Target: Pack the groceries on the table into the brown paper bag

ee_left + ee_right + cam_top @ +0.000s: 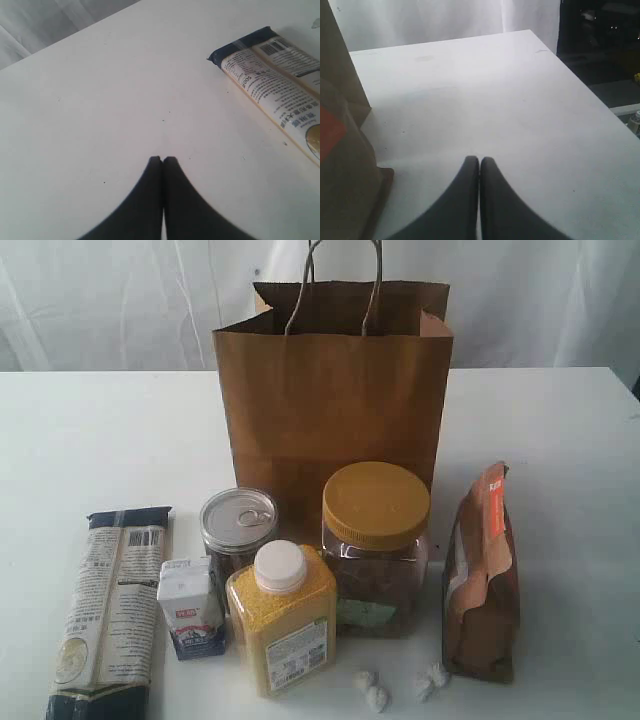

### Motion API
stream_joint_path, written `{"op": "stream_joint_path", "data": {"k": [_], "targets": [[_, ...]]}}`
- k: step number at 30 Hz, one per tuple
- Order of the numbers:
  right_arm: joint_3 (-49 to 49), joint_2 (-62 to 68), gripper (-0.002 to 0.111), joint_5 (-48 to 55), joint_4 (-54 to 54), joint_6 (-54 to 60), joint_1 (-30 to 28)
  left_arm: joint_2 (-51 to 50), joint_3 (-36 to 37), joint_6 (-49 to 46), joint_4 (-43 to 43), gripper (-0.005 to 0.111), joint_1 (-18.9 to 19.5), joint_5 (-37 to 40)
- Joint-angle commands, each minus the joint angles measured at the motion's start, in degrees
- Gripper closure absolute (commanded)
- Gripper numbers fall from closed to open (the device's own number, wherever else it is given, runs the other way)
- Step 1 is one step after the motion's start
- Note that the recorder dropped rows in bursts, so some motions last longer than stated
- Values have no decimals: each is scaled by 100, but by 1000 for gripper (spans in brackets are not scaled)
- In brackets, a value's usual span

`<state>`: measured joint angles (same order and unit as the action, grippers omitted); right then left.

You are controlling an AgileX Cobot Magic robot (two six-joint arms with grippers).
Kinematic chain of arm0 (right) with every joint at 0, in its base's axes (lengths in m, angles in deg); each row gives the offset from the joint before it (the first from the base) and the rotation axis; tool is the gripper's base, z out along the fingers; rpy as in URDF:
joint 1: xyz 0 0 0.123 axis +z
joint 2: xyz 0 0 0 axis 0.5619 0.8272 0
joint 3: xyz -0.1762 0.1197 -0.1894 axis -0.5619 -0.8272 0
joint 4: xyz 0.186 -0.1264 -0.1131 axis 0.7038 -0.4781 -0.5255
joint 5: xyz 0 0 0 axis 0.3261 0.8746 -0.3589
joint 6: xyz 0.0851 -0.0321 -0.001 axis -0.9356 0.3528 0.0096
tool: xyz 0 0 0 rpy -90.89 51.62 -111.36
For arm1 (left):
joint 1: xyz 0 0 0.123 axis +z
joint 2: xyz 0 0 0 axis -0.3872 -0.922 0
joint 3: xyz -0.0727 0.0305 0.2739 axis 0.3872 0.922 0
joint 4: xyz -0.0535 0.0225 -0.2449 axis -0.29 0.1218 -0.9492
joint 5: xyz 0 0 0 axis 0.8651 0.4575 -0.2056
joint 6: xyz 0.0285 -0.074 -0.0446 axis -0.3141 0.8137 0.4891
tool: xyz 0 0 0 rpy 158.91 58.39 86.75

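Observation:
The brown paper bag (332, 390) stands open and upright at the back of the white table (90, 440). In front of it stand the groceries: a dark-blue pasta packet (108, 610) lying flat at the left, a small white carton (191, 608), a pull-tab can (239, 523), a yellow-grain bottle (283, 620), a yellow-lidded clear jar (375, 545), a brown-orange pouch (483, 575) and small white wrapped pieces (372, 690). Neither arm shows in the exterior view. My left gripper (162, 159) is shut and empty over bare table, apart from the pasta packet (275, 75). My right gripper (479, 159) is shut and empty beside the pouch (342, 175).
In the right wrist view the table's edge (590, 95) drops off to a dark floor area. White curtain hangs behind the table in the exterior view. Bare tabletop lies to both sides of the bag.

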<state>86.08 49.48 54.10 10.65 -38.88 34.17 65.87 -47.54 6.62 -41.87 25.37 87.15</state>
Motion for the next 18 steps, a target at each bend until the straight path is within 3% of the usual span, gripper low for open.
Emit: {"op": "stream_joint_path", "data": {"k": [1,12,18], "targets": [[5,-4,108,-91,-58,-8,10,30,37,-2,-15,107,11,-28],[5,-4,108,-145,-58,-9,10,30,37,-2,-15,107,11,-28],[5,-4,108,-989,-58,-9,10,30,37,-2,-15,107,11,-28]]}}
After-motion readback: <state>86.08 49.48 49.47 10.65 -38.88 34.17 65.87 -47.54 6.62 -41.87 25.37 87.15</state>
